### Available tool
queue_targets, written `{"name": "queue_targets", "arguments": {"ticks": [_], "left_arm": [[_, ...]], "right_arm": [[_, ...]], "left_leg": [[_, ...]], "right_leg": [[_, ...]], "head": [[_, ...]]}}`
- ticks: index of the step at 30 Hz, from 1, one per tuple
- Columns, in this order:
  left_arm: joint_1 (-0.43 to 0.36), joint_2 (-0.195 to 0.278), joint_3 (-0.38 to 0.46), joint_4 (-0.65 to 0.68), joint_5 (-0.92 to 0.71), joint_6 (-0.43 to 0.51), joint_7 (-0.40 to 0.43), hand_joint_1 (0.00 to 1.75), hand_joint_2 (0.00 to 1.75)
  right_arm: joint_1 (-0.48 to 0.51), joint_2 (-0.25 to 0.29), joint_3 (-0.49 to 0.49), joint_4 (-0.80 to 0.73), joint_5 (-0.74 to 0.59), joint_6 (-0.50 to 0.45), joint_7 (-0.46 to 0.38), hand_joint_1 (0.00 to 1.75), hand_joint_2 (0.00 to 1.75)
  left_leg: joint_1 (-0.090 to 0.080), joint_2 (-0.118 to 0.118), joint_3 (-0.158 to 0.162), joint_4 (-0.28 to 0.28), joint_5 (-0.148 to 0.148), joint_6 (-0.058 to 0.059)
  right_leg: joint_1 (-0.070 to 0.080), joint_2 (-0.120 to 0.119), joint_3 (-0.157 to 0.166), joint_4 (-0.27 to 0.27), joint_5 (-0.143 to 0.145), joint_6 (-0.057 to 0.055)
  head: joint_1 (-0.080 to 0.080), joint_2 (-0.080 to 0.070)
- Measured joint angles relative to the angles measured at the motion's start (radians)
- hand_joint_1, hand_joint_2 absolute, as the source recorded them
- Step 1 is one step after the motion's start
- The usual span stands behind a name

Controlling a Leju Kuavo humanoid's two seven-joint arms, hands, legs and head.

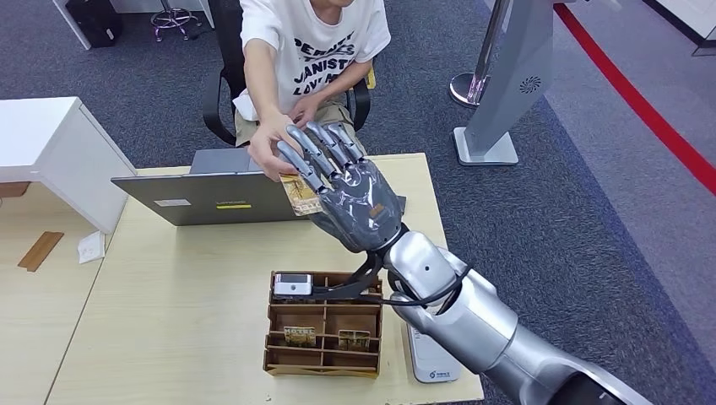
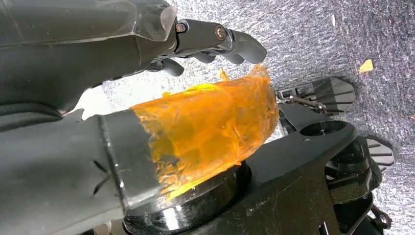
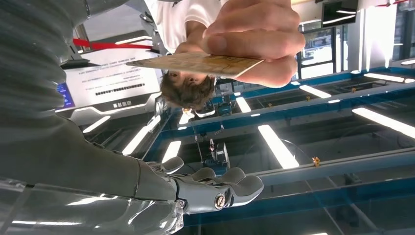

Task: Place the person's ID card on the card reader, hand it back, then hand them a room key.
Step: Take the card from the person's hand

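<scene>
- The card (image 1: 299,193) is pinched in the person's hand (image 1: 268,145) over the table's (image 1: 169,295) far edge.
- The right hand (image 1: 342,190) reaches over it, fingers spread, holding nothing.
- The left hand (image 2: 147,73) looks empty; it is open.

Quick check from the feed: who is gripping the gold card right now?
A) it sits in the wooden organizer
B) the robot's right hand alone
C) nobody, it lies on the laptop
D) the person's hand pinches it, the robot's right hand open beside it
D: in the right wrist view the person's hand pinches the gold card, with the right hand's fingers spread apart from it.
</scene>
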Motion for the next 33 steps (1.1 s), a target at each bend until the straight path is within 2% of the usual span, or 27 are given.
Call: {"name": "queue_targets", "arguments": {"ticks": [4,5,6,8,9,10,33], "left_arm": [[-0.001,0.0,-0.001,0.0,-0.001,-0.001,0.0,0.0,0.0],[-0.001,0.0,-0.002,0.0,-0.001,-0.001,0.0,0.0,0.0],[-0.001,0.0,-0.002,0.0,-0.001,-0.001,0.001,0.0,0.0],[-0.001,0.0,-0.004,0.0,-0.001,-0.001,0.001,0.0,0.0],[-0.001,0.0,-0.005,0.0,-0.001,-0.001,0.001,0.0,0.0],[-0.002,0.0,-0.006,0.0,-0.001,-0.001,0.001,0.0,0.0],[-0.011,-0.016,-0.01,0.0,-0.004,0.014,0.011,0.0,0.0]], "right_arm": [[-0.012,0.002,0.004,0.018,0.004,0.004,0.007,0.02,1.75],[-0.015,0.003,0.004,0.023,0.006,0.005,0.011,0.16,1.75],[-0.018,0.004,0.004,0.03,0.008,0.007,0.015,0.5,1.75],[-0.024,0.006,0.003,0.045,0.008,0.008,0.021,1.36,1.75],[-0.026,0.008,0.002,0.053,0.008,0.008,0.023,1.65,1.75],[-0.027,0.01,0.0,0.06,0.007,0.008,0.023,1.75,1.75],[-0.009,0.011,-0.022,0.093,-0.026,0.009,0.011,1.75,1.75]], "left_leg": [[0.0,0.0,0.0,0.0,0.0,0.0],[0.0,0.0,0.0,0.0,0.0,0.0],[0.0,0.0,0.0,0.0,0.0,0.0],[0.0,0.0,0.0,0.0,0.0,0.0],[0.0,0.0,0.0,0.0,0.0,0.0],[0.0,0.0,0.0,0.0,0.0,0.0],[-0.001,0.0,0.001,0.0,0.0,0.0]], "right_leg": [[0.0,0.0,0.0,0.0,0.0,0.0],[0.0,0.0,0.0,0.0,0.0,0.0],[0.0,0.0,0.0,0.0,0.0,0.0],[0.0,0.0,0.0,0.0,0.0,0.0],[0.0,0.0,0.0,0.0,0.0,0.0],[0.0,0.0,0.0,0.0,0.0,0.0],[0.0,0.0,0.0,0.0,0.0,0.0]], "head": [[0.0,0.0],[0.0,0.0],[0.0,0.0],[0.0,0.0],[0.0,0.0],[0.0,0.0],[0.0,0.0]]}}
